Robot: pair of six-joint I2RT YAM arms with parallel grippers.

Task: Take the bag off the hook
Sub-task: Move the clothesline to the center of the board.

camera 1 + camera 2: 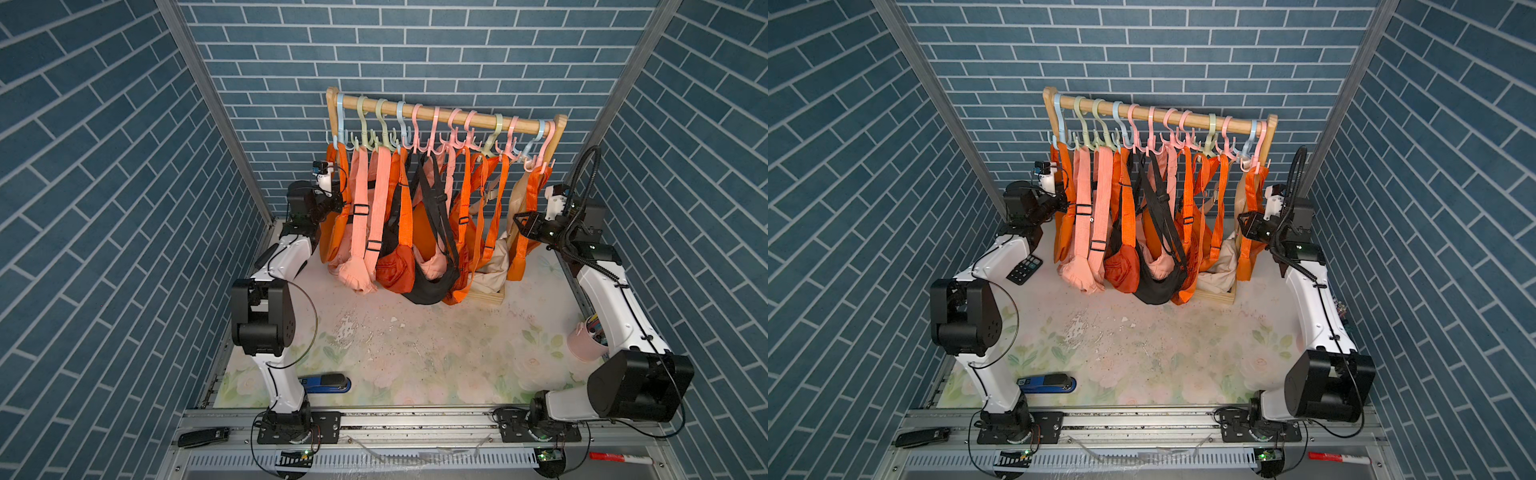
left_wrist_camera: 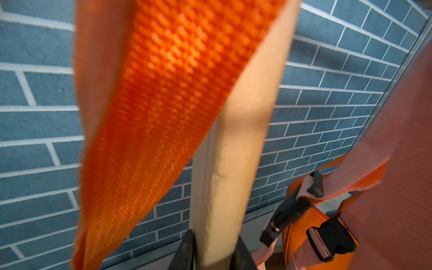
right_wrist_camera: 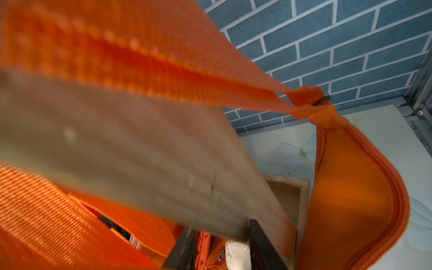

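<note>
A wooden rack carries a row of pastel hooks with several orange, pink, black and beige bags hanging by their straps. An orange bag hangs from the pink hook at the rack's right end. It also shows in the right wrist view as an orange bag beside the post. My right gripper is shut on the rack's right post. My left gripper is shut on the left post, next to an orange strap.
A pink cup stands by the right arm. A blue stapler lies near the front edge, and a remote lies beside the left arm. The brick walls stand close behind and beside the rack. Its wooden base rests on the floral mat.
</note>
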